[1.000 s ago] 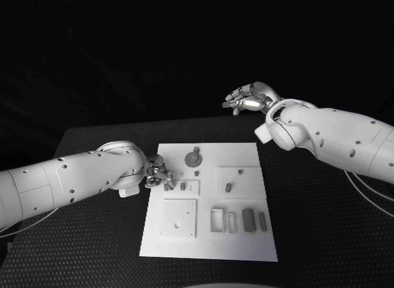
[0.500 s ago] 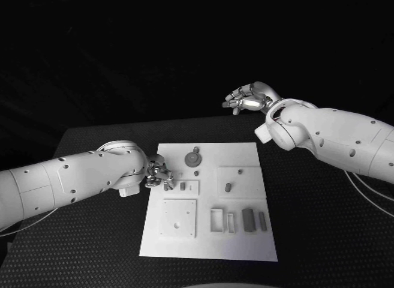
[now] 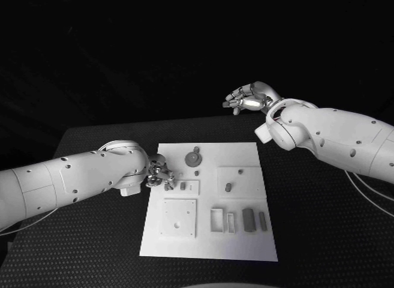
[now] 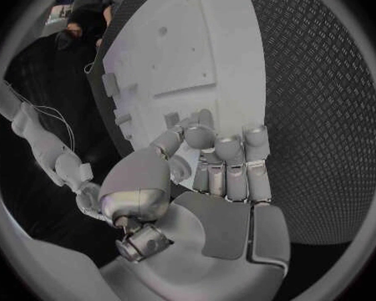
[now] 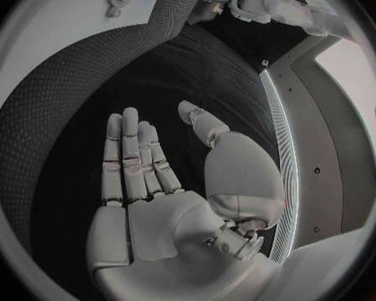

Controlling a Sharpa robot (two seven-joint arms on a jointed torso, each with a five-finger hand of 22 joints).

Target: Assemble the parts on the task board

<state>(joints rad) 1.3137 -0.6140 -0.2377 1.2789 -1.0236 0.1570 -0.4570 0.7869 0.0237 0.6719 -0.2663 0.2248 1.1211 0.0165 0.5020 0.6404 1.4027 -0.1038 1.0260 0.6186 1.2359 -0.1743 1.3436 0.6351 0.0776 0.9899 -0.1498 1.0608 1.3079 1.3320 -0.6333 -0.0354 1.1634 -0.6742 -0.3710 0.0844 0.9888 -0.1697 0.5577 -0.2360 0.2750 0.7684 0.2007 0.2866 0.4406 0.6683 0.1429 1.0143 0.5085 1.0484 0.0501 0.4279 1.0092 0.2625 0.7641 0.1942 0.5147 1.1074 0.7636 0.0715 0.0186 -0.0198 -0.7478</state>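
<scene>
Black table [image 3: 318,240] with textured mat surface (diamond pattern); dark, unlit room behind.

We are looking at a robotics lab or test bench: a black table [image 3: 93,240] with a textured mat is carrying a white task board [image 3: 240,153] with machined recesses near its middle, and two white robot arms are reaching in over its left and right edges against darkness.

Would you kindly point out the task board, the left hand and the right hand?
task board [image 3: 249,153]: head view, bare far right corner area of the white plate.
left hand [image 3: 158,174]: head view, middle of the silver hand.
right hand [image 5: 158,201]: right wrist view, open palm.
</scene>
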